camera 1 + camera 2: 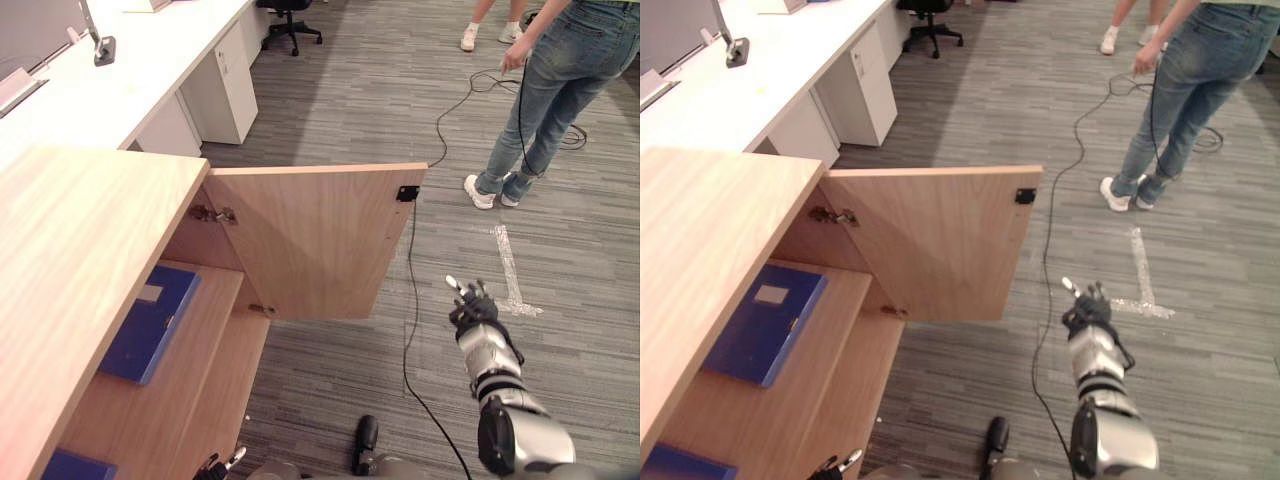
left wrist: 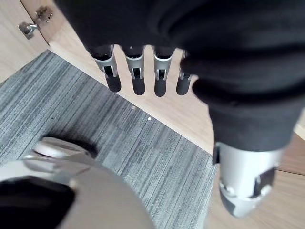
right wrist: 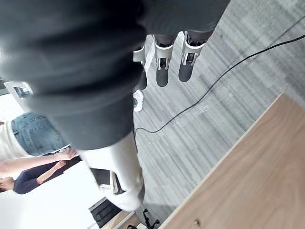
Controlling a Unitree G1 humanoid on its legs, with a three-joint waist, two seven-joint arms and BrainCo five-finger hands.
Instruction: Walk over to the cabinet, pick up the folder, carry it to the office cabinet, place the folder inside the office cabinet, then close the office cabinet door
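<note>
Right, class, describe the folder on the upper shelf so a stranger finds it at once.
Find the wooden cabinet with its door swung open. On its upper shelf lies a blue folder; unlike the blue item lower down, it shows a pale label.

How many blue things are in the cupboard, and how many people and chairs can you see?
Blue things in the cabinet: 2, a folder on the upper shelf and a blue corner lower down.
People: 2, a person in jeans and another pair of legs.
Chairs: 1, a black office chair.
Total: 5.
</note>
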